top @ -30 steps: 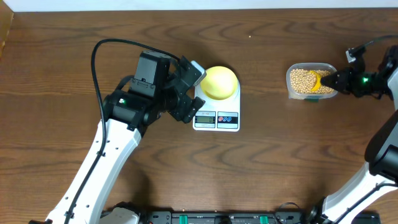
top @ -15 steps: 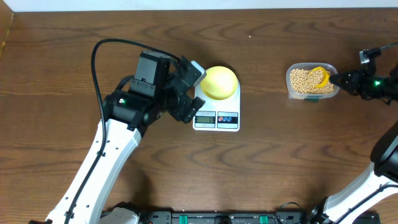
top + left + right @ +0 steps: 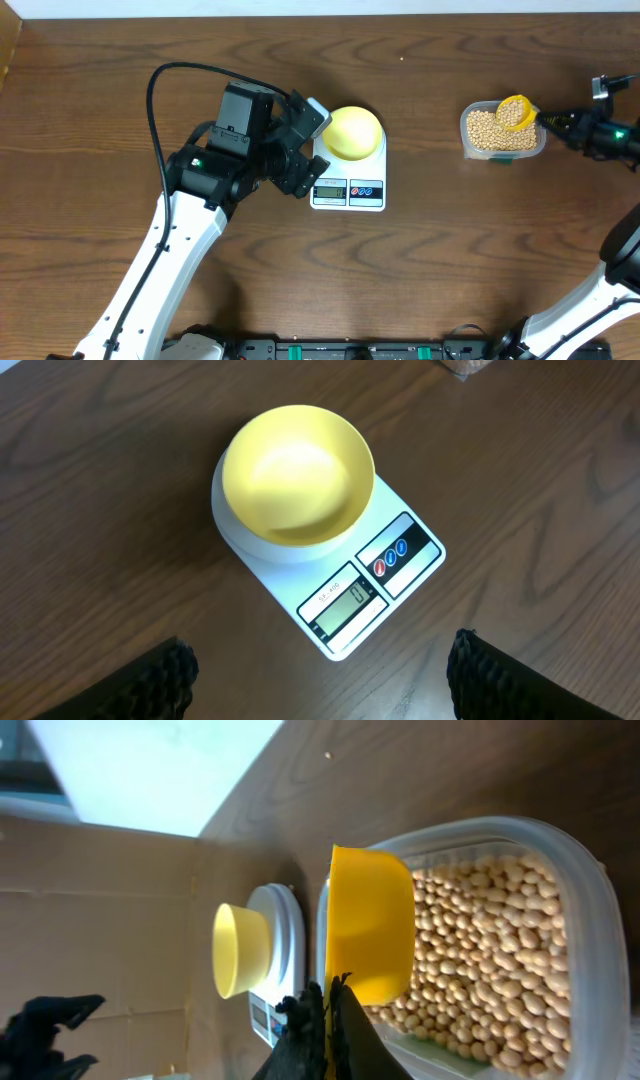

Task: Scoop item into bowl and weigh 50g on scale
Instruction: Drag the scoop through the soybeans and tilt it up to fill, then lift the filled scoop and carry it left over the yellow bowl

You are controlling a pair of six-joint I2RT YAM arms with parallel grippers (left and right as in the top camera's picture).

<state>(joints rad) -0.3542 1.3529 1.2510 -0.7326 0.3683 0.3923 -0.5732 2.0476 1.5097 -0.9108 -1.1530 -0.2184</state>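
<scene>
Reaching out level, right gripper (image 3: 328, 998) clamps the scoop (image 3: 370, 925) above the beans (image 3: 490, 960) — left gripper (image 3: 307, 148), spread wide, overlooks the scale (image 3: 395, 550).

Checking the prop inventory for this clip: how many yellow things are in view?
2. The pale yellow bowl sits on the scale; the bright yellow scoop is over the clear tub of beans. None seems hidden.

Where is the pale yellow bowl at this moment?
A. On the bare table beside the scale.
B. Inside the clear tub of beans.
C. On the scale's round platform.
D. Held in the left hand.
C: the bowl stands empty on the round platform of the scale.
</scene>
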